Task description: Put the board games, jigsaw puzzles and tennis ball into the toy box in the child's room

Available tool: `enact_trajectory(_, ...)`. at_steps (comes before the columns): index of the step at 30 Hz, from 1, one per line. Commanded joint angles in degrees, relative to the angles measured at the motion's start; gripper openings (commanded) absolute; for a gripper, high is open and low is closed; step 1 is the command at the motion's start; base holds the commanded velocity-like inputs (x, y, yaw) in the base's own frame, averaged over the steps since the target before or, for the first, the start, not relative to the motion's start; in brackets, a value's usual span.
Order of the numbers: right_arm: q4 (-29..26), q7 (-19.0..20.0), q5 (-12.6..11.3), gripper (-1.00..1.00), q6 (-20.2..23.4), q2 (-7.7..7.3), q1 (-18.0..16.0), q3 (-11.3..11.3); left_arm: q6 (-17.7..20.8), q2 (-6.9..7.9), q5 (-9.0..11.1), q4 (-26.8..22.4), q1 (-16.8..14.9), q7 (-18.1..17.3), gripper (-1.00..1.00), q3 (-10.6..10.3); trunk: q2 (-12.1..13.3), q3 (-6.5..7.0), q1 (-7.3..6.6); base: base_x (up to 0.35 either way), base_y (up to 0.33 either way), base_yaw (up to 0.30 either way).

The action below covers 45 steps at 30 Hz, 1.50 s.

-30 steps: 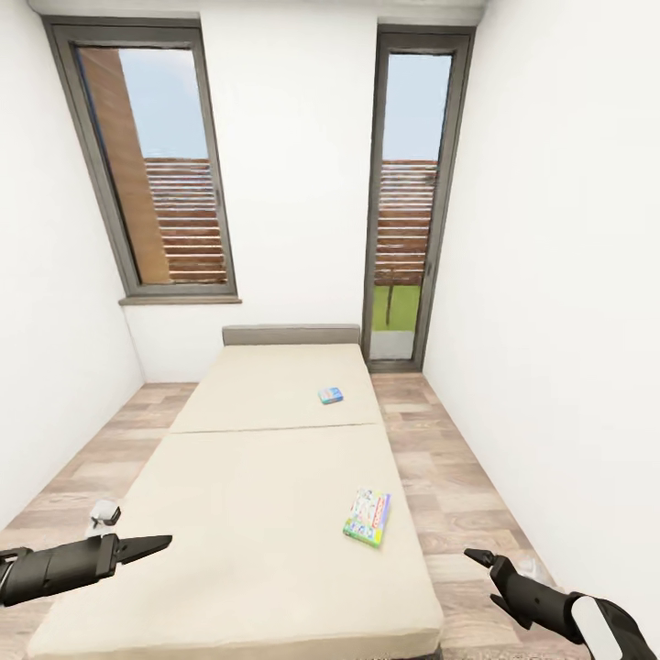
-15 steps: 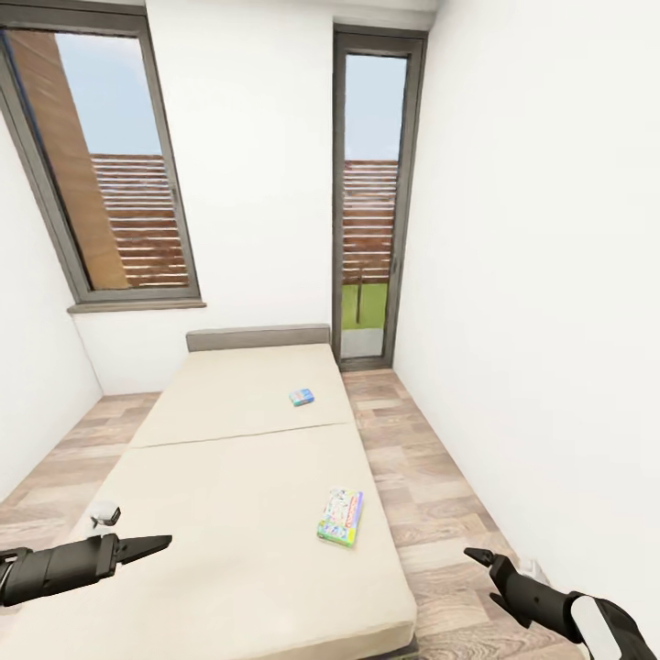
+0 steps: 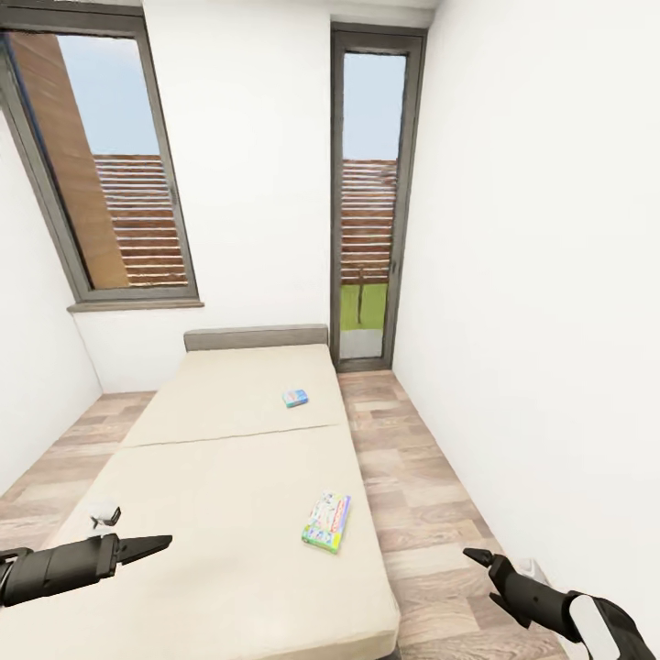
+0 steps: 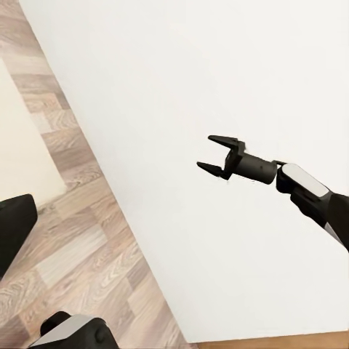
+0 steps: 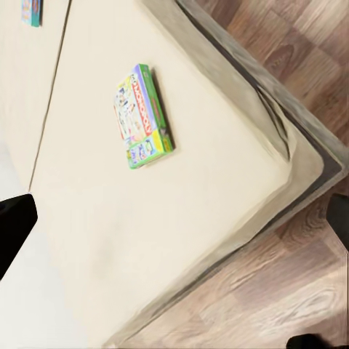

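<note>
White-walled room with plank floor is showing the bed [image 3: 229, 477] carrying two board games: the greenish one [image 3: 327, 522] lying near its right edge, the blue one [image 3: 295, 398] farther up. Left pincer [image 3: 158, 543] is hovering with tips apart; right pincer [image 3: 480, 560] is hanging with tips apart, both empty. Boxes are looking light, stiff and thin, so pinching across a long edge is probably best.

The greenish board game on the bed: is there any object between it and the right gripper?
Nothing visible does. The greenish board game lies flat on the bed; between it and the open right gripper are just bare mattress and floor.
</note>
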Motion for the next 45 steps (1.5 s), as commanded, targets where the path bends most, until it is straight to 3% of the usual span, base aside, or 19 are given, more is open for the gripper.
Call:
enact_trajectory(1, 0.0, 0.2, 0.2, 1.0, 0.3, 0.02, 0.0, -0.2, 0.6, 0.0, -0.1, 0.0, 0.0, -0.3, 1.0, 0.0, -0.1, -0.1, 0.04, 0.097, -0.286, 0.222)
enact_trajectory(17, -0.1, 0.3, 0.3, 1.0, 0.3, 0.02, 0.0, -0.1, 0.6, -0.01, -0.2, 0.0, 0.0, -0.3, 1.0, 0.0, -0.1, -0.16, 0.04, 0.148, -0.271, 0.234)
enact_trajectory(30, 0.0, 0.3, 0.3, 1.0, 0.2, 0.02, 0.0, -0.2, 0.0, -0.04, -0.2, 0.0, 0.0, -0.3, 1.0, 0.0, -0.1, -0.18, 0.04, 0.245, -0.204, 0.028)
enact_trajectory(45, 0.1, 0.3, 0.3, 1.0, 0.3, 0.02, 0.0, -0.2, -2.1, -0.03, -0.1, 0.0, 0.0, -0.3, 1.0, 0.1, -0.1, -1.0, 0.04, 0.09, -0.143, 0.001)
